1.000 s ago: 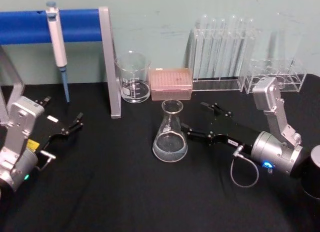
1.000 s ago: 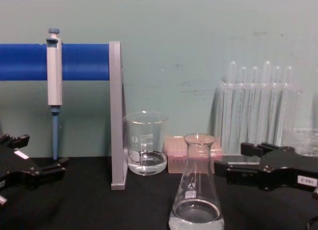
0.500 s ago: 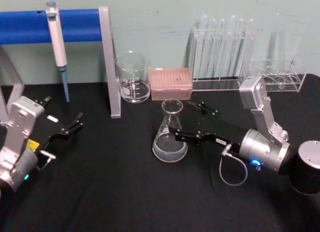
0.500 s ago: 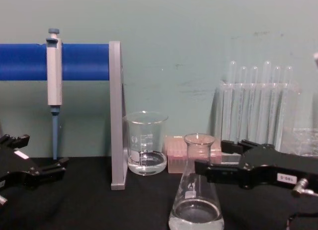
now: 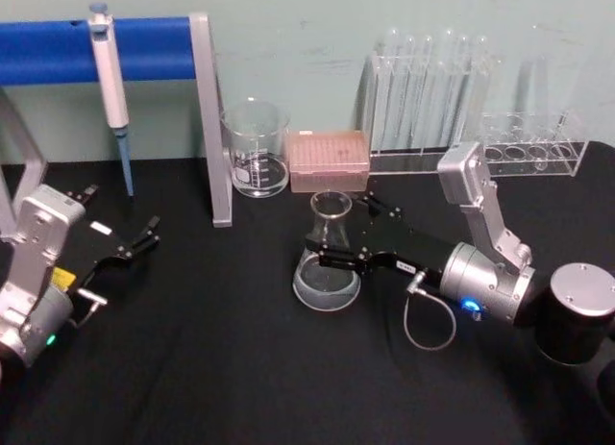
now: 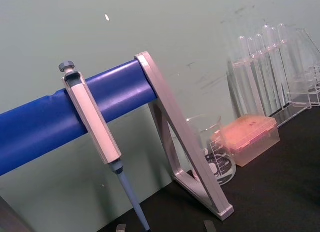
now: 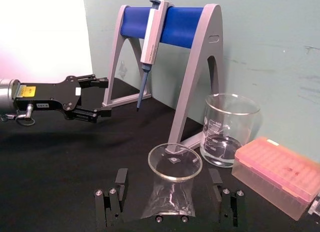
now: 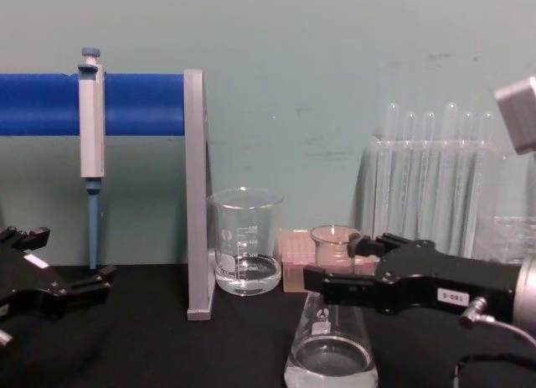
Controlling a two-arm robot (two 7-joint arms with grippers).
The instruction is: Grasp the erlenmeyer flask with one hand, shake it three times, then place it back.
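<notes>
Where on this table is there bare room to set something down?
The black table is bare along its front edge and between the left hand and the erlenmeyer flask. It is crowded at the back, from beaker to test tubes, and where the right hand straddles the flask.

Beaker, pink tip box close behind flask; table front open.
</notes>
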